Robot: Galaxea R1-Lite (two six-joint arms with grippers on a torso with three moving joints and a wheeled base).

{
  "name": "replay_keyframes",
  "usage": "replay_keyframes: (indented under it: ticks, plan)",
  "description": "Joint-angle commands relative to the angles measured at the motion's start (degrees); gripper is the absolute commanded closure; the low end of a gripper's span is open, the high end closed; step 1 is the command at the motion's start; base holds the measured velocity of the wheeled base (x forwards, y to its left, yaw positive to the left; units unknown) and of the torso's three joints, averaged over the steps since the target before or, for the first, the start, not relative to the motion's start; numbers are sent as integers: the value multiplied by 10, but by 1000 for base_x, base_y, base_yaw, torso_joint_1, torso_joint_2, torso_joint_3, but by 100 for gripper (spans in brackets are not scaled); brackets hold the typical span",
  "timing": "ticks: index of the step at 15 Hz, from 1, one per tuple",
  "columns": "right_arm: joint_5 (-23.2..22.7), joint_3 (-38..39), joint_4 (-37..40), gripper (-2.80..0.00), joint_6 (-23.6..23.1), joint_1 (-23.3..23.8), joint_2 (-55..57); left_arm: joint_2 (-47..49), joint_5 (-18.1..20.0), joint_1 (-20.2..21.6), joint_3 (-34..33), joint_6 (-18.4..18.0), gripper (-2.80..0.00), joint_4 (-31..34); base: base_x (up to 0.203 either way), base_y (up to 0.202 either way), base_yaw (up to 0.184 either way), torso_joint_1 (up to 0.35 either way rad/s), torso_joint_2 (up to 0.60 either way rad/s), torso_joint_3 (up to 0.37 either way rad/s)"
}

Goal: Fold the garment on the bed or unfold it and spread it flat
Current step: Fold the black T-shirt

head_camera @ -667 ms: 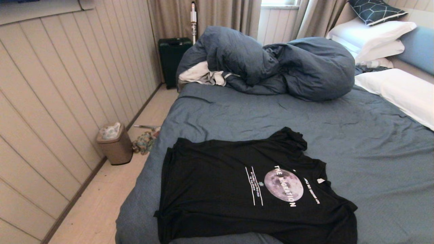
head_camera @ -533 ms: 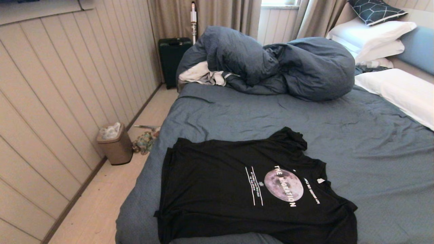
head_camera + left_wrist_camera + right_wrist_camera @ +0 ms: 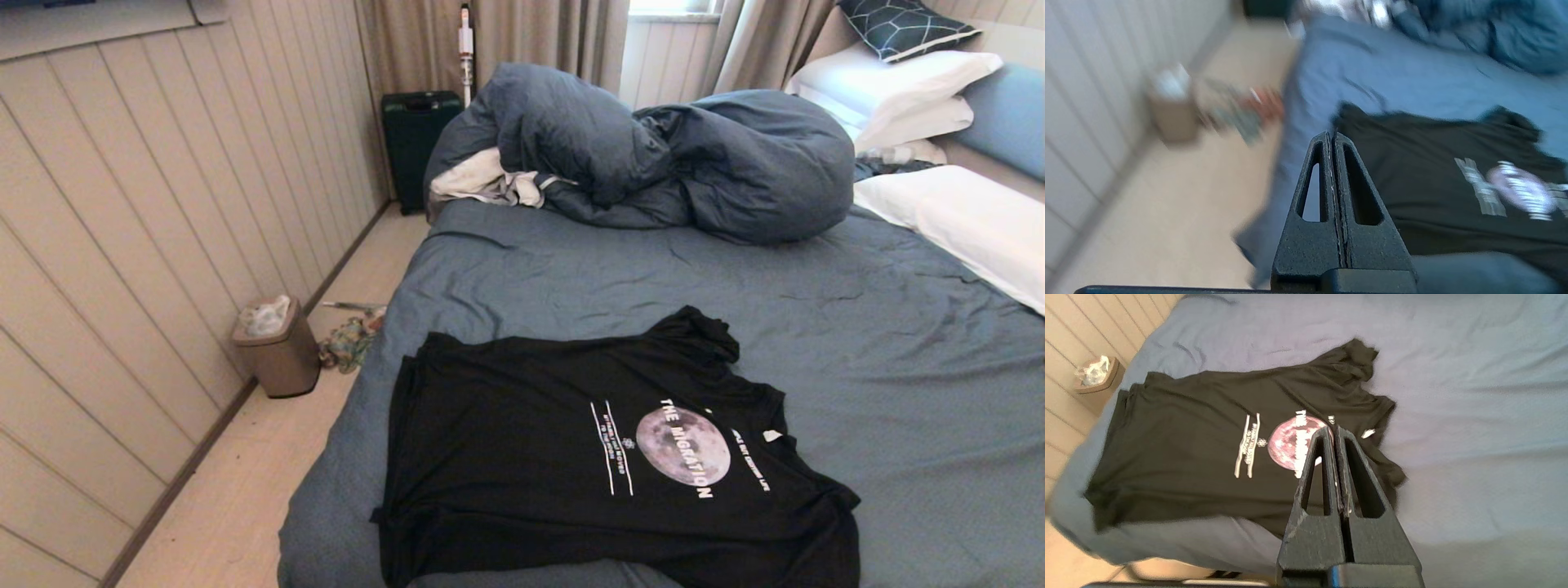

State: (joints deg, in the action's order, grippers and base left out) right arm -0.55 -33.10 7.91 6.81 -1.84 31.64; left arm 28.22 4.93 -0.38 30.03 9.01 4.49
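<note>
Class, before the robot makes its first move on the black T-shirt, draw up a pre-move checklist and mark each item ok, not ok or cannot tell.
1. T-shirt on the bed, print up: ok.
2. T-shirt fully flat: not ok, far sleeve bunched.
3. Duvet apart from the shirt: ok.
4. Left gripper empty, fingers shut: ok.
5. Right gripper empty, fingers shut: ok.
6. Near hem on the bed: cannot tell.

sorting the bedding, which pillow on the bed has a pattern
The dark teal pillow with thin white geometric lines, topmost by the headboard; the pillows under it are plain white.
</note>
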Motion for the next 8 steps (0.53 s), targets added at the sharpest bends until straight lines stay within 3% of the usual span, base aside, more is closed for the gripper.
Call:
replay_keyframes:
  ticks: [1, 4, 6, 8]
  plan:
    - [-1, -59, 2, 0, 14, -2, 182, 197, 10, -2, 57, 13, 0, 3, 0, 0, 0, 0, 0, 0]
    - [-28, -130, 6, 0, 71, 39, 393, 433, 26, -45, 112, 33, 0, 9, 0, 0, 0, 0, 0, 0]
    - [-86, -155, 7, 0, 89, 120, 493, 566, 32, -124, 131, 46, 0, 11, 0, 0, 0, 0, 0, 0]
    - [-148, -167, 8, 0, 70, 189, 550, 668, 33, -211, 151, 71, 0, 12, 0, 0, 0, 0, 0, 0]
